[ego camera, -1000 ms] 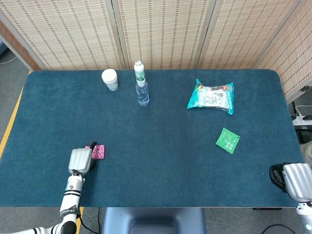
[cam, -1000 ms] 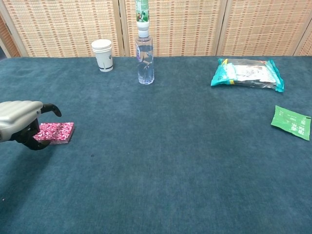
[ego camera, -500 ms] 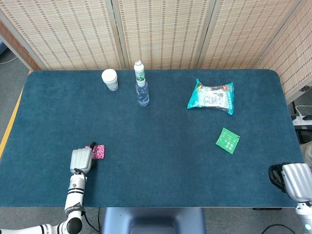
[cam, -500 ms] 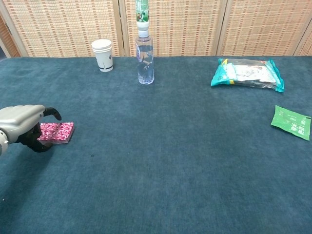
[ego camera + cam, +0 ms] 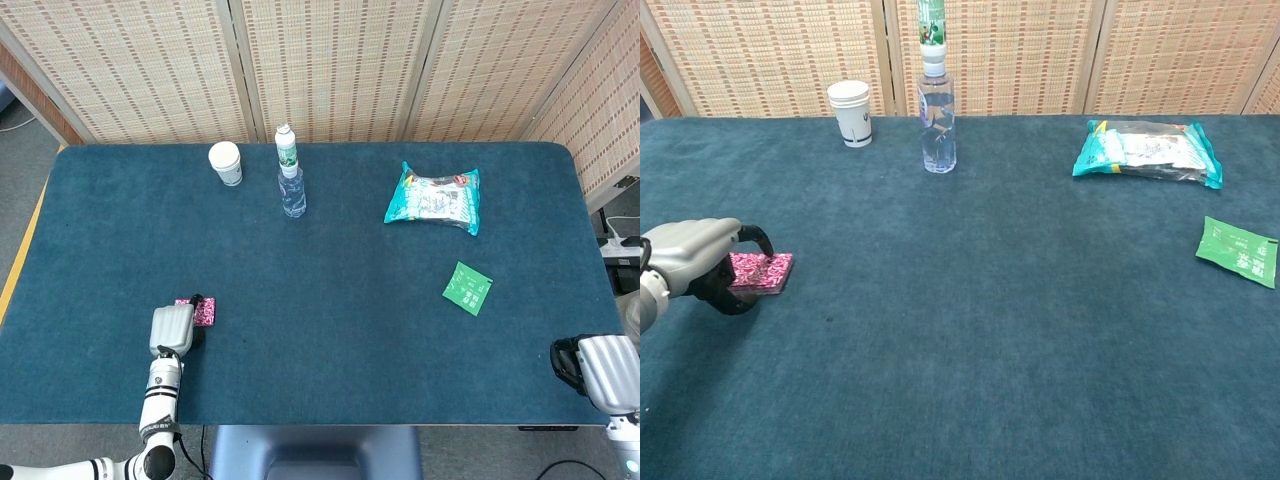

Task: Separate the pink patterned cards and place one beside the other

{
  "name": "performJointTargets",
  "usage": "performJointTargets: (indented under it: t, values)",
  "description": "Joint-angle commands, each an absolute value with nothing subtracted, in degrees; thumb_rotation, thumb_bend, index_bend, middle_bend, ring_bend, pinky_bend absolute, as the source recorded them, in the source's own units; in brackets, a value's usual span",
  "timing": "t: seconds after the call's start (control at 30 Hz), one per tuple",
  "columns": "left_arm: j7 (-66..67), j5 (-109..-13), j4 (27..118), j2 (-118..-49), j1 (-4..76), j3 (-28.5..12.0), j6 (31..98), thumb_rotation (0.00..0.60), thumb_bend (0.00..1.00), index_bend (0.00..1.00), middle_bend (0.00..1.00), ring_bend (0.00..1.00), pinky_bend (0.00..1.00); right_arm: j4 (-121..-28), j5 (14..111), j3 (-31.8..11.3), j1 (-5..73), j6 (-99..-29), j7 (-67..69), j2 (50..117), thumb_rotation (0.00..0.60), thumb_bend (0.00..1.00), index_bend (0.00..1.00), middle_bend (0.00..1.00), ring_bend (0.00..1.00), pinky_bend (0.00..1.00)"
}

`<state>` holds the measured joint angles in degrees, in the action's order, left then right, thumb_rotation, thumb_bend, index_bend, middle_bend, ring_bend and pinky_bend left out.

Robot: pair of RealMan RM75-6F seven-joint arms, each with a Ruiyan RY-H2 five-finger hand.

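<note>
The pink patterned cards (image 5: 768, 272) lie as one small stack on the blue table (image 5: 990, 330), near its front left; the head view shows the cards (image 5: 205, 312) too. My left hand (image 5: 695, 262) is at the stack's left end. One finger arches over the top and dark fingers curl against the front edge, hiding that end. From above, the left hand (image 5: 170, 328) covers the stack's left part. My right hand (image 5: 598, 366) hangs off the table's front right corner, away from everything, its dark fingers curled at the left of its back.
Along the far side stand a paper cup (image 5: 850, 113) and a water bottle (image 5: 936, 100). A teal snack bag (image 5: 1148, 150) lies at the far right, and a green sachet (image 5: 1238, 250) sits nearer on the right. Woven screens close off the back.
My left hand has slid right and forward onto the card stack, and its raised finger has curled down over the top. The right hand has stayed put.
</note>
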<state>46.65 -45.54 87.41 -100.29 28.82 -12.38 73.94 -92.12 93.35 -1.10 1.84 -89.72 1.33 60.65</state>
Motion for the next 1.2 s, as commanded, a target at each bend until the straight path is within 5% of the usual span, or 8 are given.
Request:
performJointTargets:
  t: [0.03, 1.2]
  values:
    - [46.5, -45.4, 87.3, -100.3, 29.0, -12.4, 73.9, 0.6, 0.35, 0.27, 1.0, 1.0, 1.0, -92.1, 93.4, -1.1, 1.9, -89.7, 1.3, 60.6, 0.6, 0.7, 1.0, 0.93, 0.88, 0.98]
    - [47.3, -41.5, 87.6, -99.7, 31.1, -12.9, 74.5, 0.6, 0.35, 0.21, 1.0, 1.0, 1.0, -92.2, 93.4, -0.9, 2.0, -89.2, 1.1, 60.5, 0.6, 0.7, 1.0, 0.93, 0.88, 0.98]
